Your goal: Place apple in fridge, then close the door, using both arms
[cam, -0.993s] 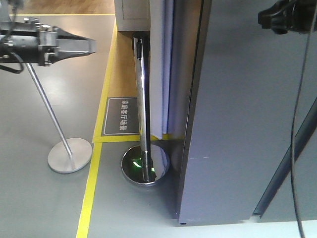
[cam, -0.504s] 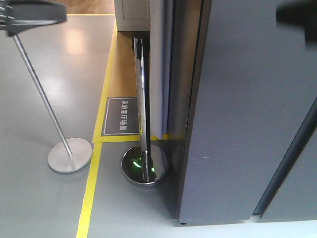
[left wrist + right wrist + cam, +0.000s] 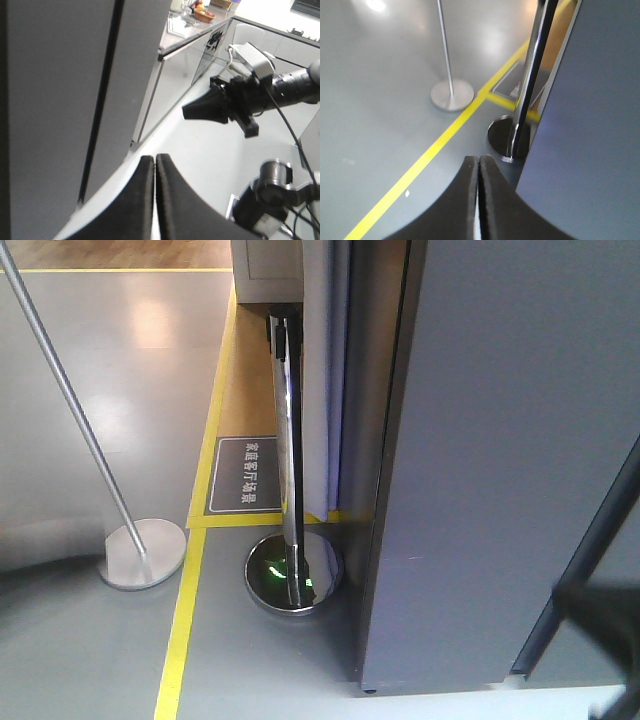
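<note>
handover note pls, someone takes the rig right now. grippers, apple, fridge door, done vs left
Left gripper: jaws shut, empty, near the fridge's grey outer face.
Right gripper: jaws shut, empty, low over the floor by the fridge corner; it also shows in the left wrist view.
Apple: not in any view, neither gripper holds it; cannot confirm from here that it is inside.
Door: only grey outer panels show, no white interior visible, so it looks closed or nearly so; the seam is not clear enough to be sure.
Left: verify the door is fully shut, push it home if not, then retract both arms.

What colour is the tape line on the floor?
Yellow; the tape line shows best in the right wrist view.
</note>
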You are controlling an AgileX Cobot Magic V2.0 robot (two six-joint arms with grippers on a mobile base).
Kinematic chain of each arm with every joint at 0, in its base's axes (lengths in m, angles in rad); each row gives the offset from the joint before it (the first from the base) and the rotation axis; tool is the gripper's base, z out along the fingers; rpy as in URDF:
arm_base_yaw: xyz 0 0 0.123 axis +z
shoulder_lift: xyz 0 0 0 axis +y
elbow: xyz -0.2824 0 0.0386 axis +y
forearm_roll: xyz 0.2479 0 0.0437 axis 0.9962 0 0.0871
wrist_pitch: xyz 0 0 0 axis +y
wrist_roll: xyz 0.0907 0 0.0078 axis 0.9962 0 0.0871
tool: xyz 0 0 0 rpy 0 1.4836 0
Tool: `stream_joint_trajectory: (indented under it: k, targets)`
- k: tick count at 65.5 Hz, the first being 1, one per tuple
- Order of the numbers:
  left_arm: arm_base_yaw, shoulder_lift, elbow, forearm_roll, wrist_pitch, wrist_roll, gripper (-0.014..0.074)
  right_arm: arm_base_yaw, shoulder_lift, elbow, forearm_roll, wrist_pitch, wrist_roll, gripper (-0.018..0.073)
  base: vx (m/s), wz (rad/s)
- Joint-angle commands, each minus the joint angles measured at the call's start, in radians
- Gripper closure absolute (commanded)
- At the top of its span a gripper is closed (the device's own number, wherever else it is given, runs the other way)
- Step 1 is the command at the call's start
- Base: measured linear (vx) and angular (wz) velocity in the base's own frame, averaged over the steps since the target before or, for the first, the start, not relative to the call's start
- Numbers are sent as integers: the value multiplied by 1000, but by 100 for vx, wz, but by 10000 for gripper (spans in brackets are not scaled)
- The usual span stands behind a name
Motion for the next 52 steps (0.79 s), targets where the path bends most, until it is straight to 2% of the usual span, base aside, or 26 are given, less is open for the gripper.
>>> stream_joint_trajectory:
  k: [1, 9, 18, 26, 44, 52]
  targets:
    - [0, -112, 123, 29, 159, -35, 605, -5, -51, 33, 37, -54, -9, 565, 0, 0]
    - [0, -229, 258, -46, 293, -35, 605, -5, -98, 59, 37, -36, -9, 565, 0, 0]
    - [0, -296, 307, -123, 355, -35, 605, -5, -119, 59, 43, -6, -9, 565, 0, 0]
    - [0, -309, 306, -198, 357, -35, 605, -5, -120, 59, 42, 17, -9, 565, 0, 0]
    - [0, -309, 306, -509, 363, -34, 605, -5, -120, 59, 42, 32, -9, 565, 0, 0]
    - [0, -309, 306, -551, 311, -34, 605, -5, -120, 59, 42, 32, -9, 565, 0, 0]
